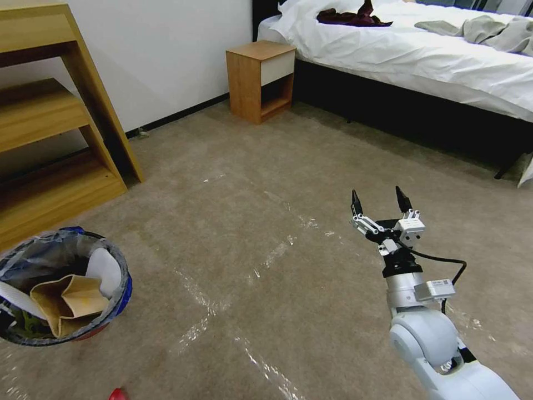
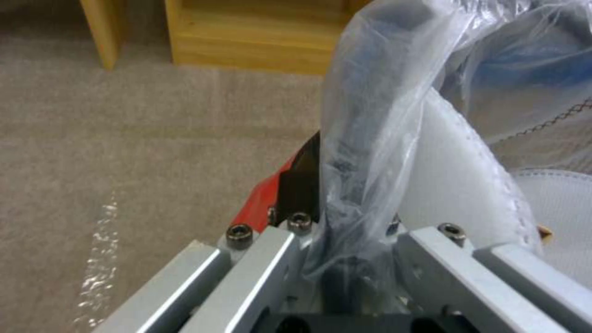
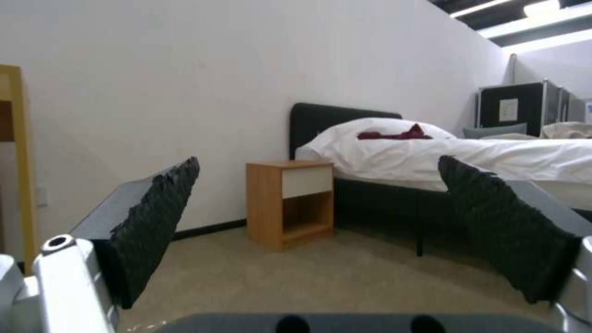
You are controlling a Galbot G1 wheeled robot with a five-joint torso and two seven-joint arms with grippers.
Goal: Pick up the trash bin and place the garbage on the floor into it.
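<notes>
The small round trash bin with a red base, blue upper band and crinkled grey plastic liner (image 1: 114, 303) hangs off the beige-brown short-pile carpet floor crossed by shiny tape strips (image 1: 233, 233), just in front of the light wooden shelf unit (image 1: 50, 144). In the left wrist view the left pincer (image 2: 345, 259) is clamped on the bin's lined rim (image 2: 370, 138), one dark finger inside the liner and the other against the red outer wall. Inside the bin lie a tan paper bag (image 1: 69, 305) and white flat slippers (image 1: 105, 269), with other scraps underneath too hidden to tell. A small red piece of litter (image 1: 117, 395) lies on the carpet near the bin. The right pincer (image 1: 380, 208) hovers above the carpet well to the bin's right, its black ridged fingers (image 3: 154, 217) spread wide with nothing between them, pointing toward the wooden nightstand with a white drawer (image 1: 261, 80) beside the white-sheeted bed (image 1: 422, 55).
</notes>
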